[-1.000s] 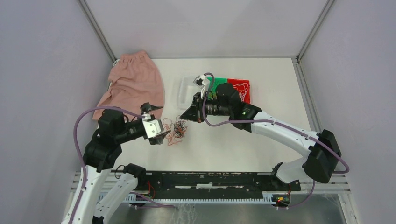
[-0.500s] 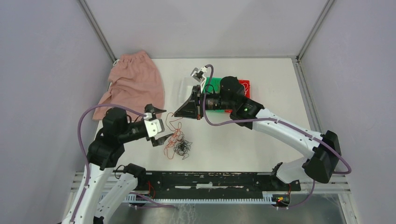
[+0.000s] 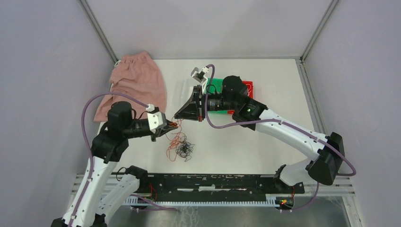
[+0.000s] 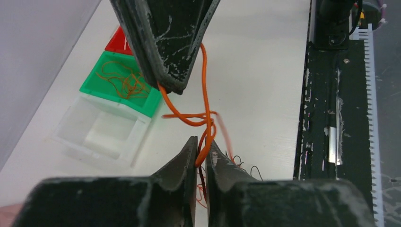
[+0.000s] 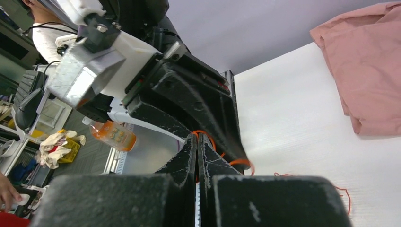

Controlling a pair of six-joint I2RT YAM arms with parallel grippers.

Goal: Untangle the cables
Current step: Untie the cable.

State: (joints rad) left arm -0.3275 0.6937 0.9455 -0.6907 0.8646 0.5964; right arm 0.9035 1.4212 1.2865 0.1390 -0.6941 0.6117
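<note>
Top external view: over the desk (image 3: 227, 151), the left gripper (image 3: 171, 125), spread wide a second ago, has closed beside the right gripper (image 3: 177, 116). Both now pinch one orange cable (image 4: 205, 71). The remaining cables (image 3: 182, 149) lie clumped toward the near edge, so drawing the grippers apart could free this strand.

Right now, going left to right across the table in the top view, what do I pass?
Pink cloth → cable tangle → green bin → red bin.
</note>
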